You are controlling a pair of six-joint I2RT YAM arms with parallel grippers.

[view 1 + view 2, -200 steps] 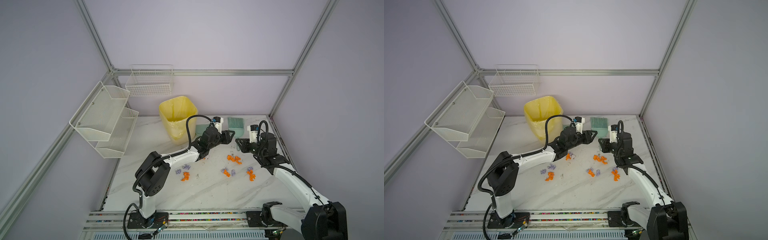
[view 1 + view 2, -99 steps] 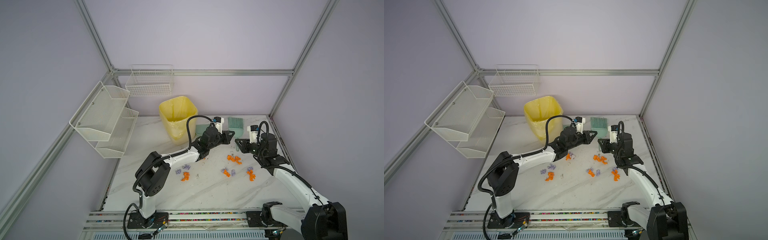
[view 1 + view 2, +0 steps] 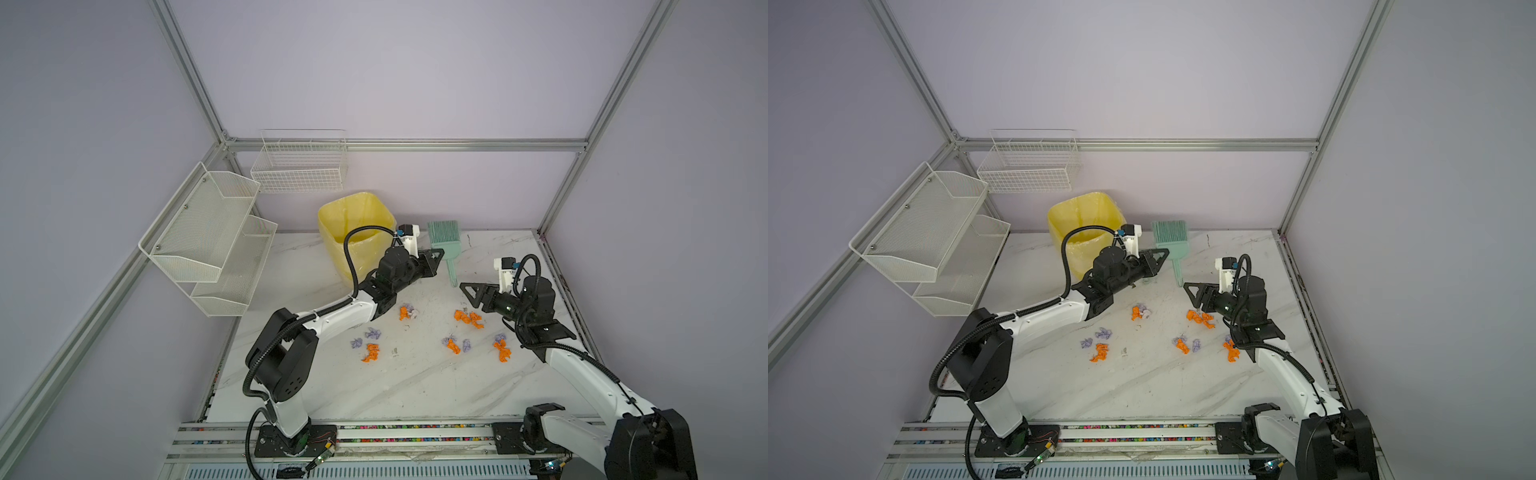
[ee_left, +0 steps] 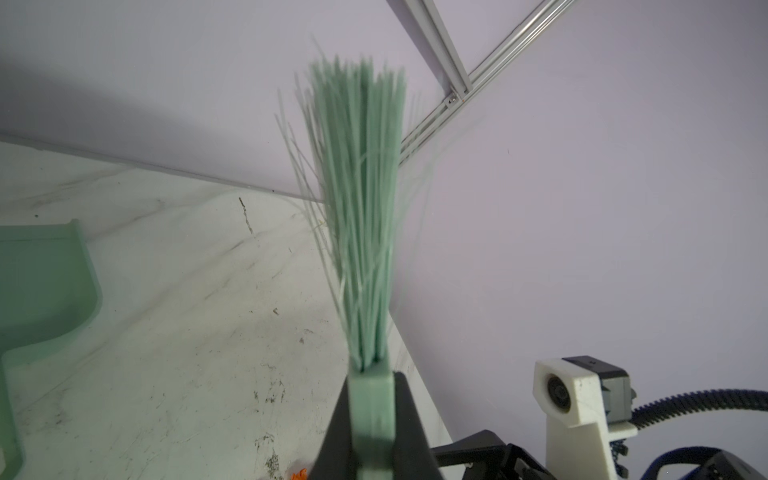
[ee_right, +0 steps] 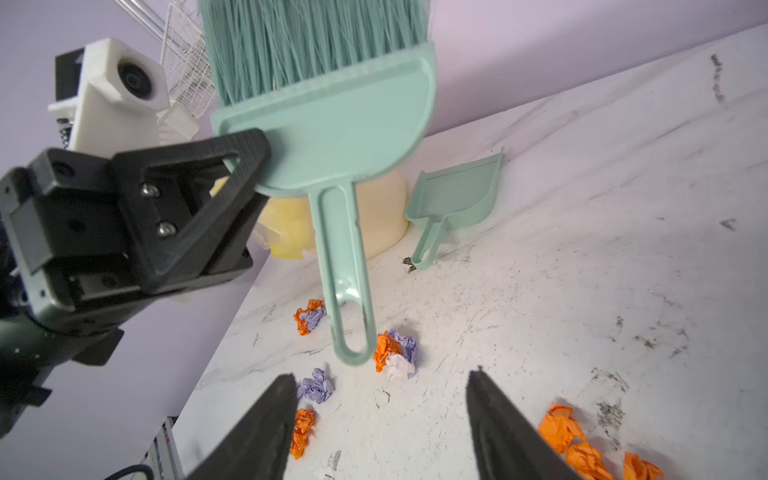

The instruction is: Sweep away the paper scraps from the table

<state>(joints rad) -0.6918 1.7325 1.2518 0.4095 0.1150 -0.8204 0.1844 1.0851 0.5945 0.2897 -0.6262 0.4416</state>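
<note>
Left end effector point(image 3: 434, 257): clamped on one side edge of the flat head plate of the brush point(image 3: 444, 241); in the left wrist view its two black fingers point(image 4: 409, 415) press the green plate from both sides.
Brush: pale green, held with bristles up and handle hanging down toward the table point(image 3: 415, 382); whether the handle's looped end touches the surface cannot be told.
Right end effector point(image 5: 382, 374): jaws apart and holding nothing, well above the table, pointing toward the handle end, close to it but apart.
Paper scraps point(image 3: 467, 318): orange and lilac wads lying in loose clusters across the middle of the table, between the two arms; one orange cluster sits below the right end effector point(image 3: 1192, 291), and another mixed wad point(image 5: 392, 351) lies near the handle tip.
Dustpan point(image 5: 457, 195): same green, resting on the table just beside the yellow bin point(image 3: 353, 216), no end effector on it.
Yellow bin: stands at the back of the table, behind the left arm.
Wall fittings: white wire shelves point(image 3: 208, 232) on the left wall, a wire basket point(image 3: 299, 166) on the back wall.
</note>
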